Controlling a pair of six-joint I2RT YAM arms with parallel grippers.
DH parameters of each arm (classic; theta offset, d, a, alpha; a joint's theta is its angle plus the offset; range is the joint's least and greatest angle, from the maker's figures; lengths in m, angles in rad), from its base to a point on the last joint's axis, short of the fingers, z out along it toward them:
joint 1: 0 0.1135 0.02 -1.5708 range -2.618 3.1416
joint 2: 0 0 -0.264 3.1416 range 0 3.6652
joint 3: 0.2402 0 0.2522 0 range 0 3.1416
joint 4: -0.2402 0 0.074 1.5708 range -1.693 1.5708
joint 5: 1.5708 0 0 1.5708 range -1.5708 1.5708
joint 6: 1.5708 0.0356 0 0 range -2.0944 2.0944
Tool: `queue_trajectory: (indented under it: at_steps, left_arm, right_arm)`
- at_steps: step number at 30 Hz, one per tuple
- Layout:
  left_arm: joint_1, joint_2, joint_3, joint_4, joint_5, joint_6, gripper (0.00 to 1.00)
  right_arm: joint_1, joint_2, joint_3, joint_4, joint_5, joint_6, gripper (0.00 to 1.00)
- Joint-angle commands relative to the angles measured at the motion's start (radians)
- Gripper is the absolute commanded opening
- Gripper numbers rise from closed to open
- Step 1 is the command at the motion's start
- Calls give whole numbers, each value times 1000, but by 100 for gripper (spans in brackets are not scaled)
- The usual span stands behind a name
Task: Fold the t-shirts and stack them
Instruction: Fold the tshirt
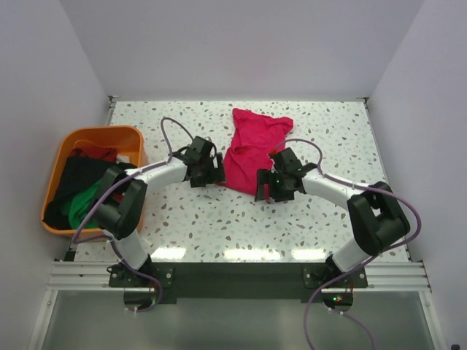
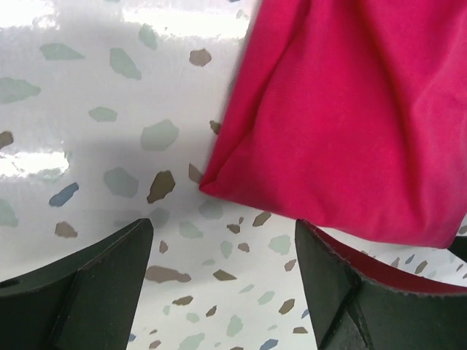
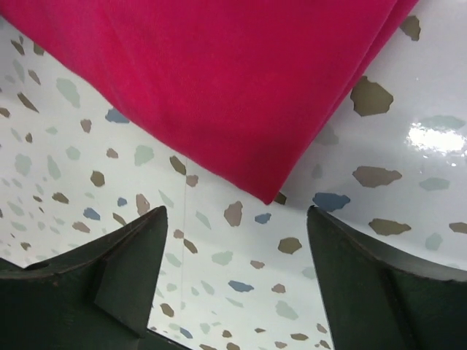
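A crimson-pink t-shirt (image 1: 249, 149) lies partly folded on the speckled table, near the middle and toward the back. My left gripper (image 1: 209, 173) stands open just off its near-left corner, with only bare table between the fingers; that corner (image 2: 211, 182) shows close ahead in the left wrist view. My right gripper (image 1: 268, 188) is open at the shirt's near-right corner (image 3: 264, 195), nothing held. More t-shirts, black (image 1: 79, 175), green (image 1: 79, 205) and dark red (image 1: 95, 154), lie bundled in the orange tub (image 1: 58, 149) at the left.
The orange tub sits against the left wall at the table's left edge. White walls close in the table on the left, back and right. An aluminium rail (image 1: 233, 273) carrying both arm bases runs along the near edge.
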Motion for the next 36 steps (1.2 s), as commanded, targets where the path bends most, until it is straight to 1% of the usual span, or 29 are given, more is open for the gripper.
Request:
queue_trajectory:
  at_steps: [1,2,3,4,5,7,8,9,10,11,12,13,14,15,17,19,20,22,23,25,26,27,29,31,32,34,36]
  left_arm:
    - [4,24,13,105,22,-5,82]
    - [4,33,19,109,24,-5,78]
    - [4,53,20,114,24,-5,76]
    - [4,62,26,116,27,-7,72]
    - [4,74,27,120,27,-5,70]
    - [2,105,30,125,35,-5,64]
    - [2,120,31,128,33,-4,58]
    - [4,125,30,134,38,-5,56]
    - [1,130,27,145,42,-5,52]
    - [1,140,22,148,44,-7,41]
    - [1,144,20,148,49,-4,34]
    - [-2,147,16,149,58,1,14]
    - [-5,142,13,149,58,4,3]
    - [-14,136,8,145,50,7,0]
    - [-25,99,-22,146,35,9,0]
    - [-39,58,-76,142,35,4,0]
    - [-53,0,-104,142,32,-2,0]
    - [-68,-68,-180,131,29,-16,0]
    - [-82,-139,-205,120,21,-25,0]
    - [-138,-215,-260,58,6,-46,0]
    - [-195,-290,-274,33,-11,-60,0]
    - [-221,-325,-300,-11,-13,-69,0]
    - [-255,-425,-331,-30,1,-105,0]
    - [-258,-480,-366,-39,57,-137,0]
    - [-261,-528,-368,-45,59,-145,0]
    - [-263,-562,-343,-77,17,-154,0]
    - [-264,-591,-310,-90,-10,-149,0]
  right_arm:
    - [-6,32,8,87,-19,35,78]
    - [-7,41,16,92,-14,37,75]
    - [-7,49,16,98,-16,40,73]
    - [-7,65,18,103,-19,41,71]
    - [-4,72,18,107,-22,43,71]
    - [-7,90,18,109,-26,46,63]
    - [-6,93,18,118,-32,52,61]
    - [-6,98,16,121,-31,52,54]
    - [-6,101,15,124,-29,53,50]
    - [-4,102,11,124,-16,55,45]
    - [-6,104,11,121,-14,55,32]
    - [-6,104,7,117,-11,56,26]
    - [-4,98,2,112,-13,58,21]
    - [-3,90,-5,114,-14,60,15]
    - [-1,58,-31,109,-17,58,11]
    - [2,31,-59,91,-20,46,2]
    - [3,-12,-70,69,-22,43,0]
    - [16,-63,-116,40,-37,38,0]
    - [23,-95,-133,5,-46,38,0]
    - [45,-202,-181,-46,-93,32,0]
    - [52,-242,-197,-96,-103,36,0]
    - [77,-331,-226,-122,-114,41,0]
    - [89,-414,-240,-196,-155,49,0]
    - [91,-524,-228,-248,-157,32,0]
    - [92,-552,-216,-300,-131,27,0]
    - [89,-580,-167,-334,-118,15,0]
    - [88,-571,-128,-359,-102,9,0]
